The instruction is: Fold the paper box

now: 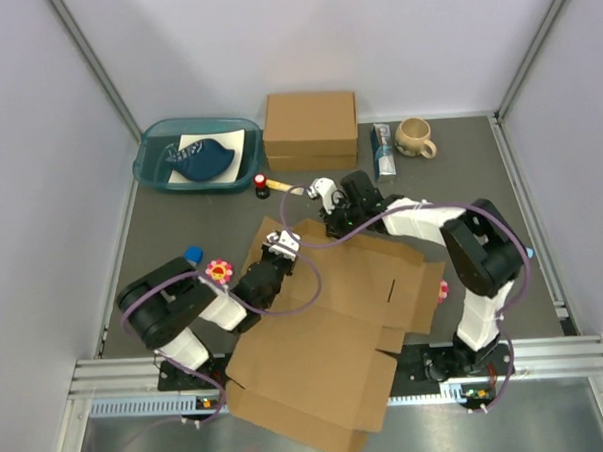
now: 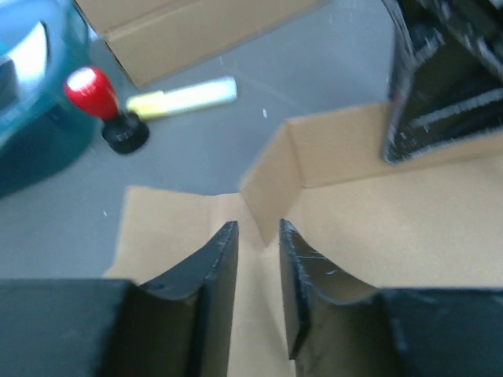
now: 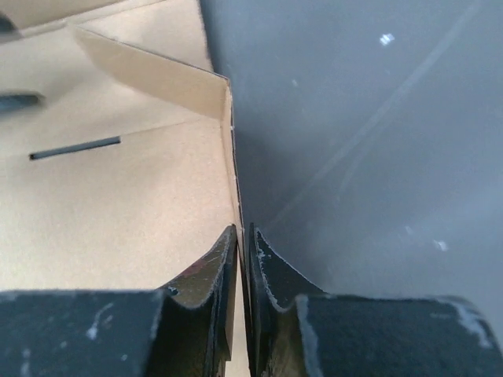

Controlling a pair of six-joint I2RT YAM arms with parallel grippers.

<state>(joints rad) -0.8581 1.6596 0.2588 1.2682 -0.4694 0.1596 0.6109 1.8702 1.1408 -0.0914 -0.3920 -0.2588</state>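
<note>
Right wrist: right claw (image 3: pixel 243 236) tight on paper box (image 3: pixel 118 196)

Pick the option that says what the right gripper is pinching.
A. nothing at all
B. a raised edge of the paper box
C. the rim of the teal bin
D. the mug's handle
B: in the right wrist view the right gripper has its fingers nearly together, with the thin upright edge of the paper box running down between them.
</note>
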